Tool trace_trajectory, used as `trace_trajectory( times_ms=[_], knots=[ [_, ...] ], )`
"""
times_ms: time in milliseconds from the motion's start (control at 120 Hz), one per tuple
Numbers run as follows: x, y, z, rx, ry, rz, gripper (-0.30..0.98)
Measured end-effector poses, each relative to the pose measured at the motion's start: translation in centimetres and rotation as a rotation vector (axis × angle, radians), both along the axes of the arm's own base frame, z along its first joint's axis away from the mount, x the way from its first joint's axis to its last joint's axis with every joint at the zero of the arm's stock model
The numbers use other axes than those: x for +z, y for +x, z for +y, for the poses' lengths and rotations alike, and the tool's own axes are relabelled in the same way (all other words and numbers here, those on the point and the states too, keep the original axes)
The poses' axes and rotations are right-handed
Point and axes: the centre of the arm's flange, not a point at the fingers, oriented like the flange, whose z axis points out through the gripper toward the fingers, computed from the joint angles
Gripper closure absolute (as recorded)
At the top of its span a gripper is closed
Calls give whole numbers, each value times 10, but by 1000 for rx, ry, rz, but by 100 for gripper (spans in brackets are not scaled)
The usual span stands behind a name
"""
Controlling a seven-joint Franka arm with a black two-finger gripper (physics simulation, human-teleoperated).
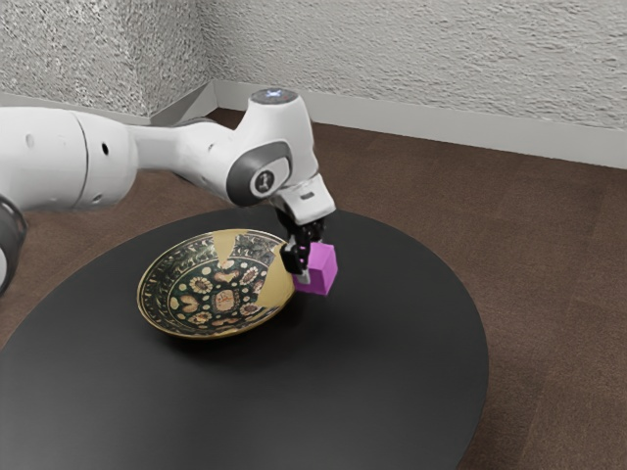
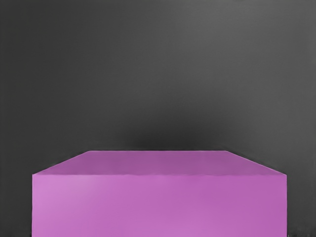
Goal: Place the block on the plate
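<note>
Purple and square-edged, the block (image 1: 322,268) hangs at the end of the arm (image 1: 273,147), just beside the plate (image 1: 217,294) on the exterior view's right; the claw (image 1: 312,272) looks to be pinching it from two sides, and the wrist view has it centred and squared to the hand; a firm, even grip should serve for the carry; the rim of the plate stands proud of the table (image 1: 392,382), so the block's underside wants lifting well above it before any sideways travel; then it should go over the middle, straight down, slowly, with release only once it sits flat.
</note>
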Motion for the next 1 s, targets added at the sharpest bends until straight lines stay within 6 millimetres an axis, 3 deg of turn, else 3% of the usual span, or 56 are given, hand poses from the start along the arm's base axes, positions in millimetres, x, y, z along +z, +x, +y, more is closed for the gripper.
trace_trajectory(
  times_ms=[167,492,700,1000],
  knots=[
    [4,2,26,53,11,17,28],
    [0,12,112,206,14,42,28],
    [-17,12,157,285,13,72,28],
    [-58,11,197,357,9,133,27]
  ],
)
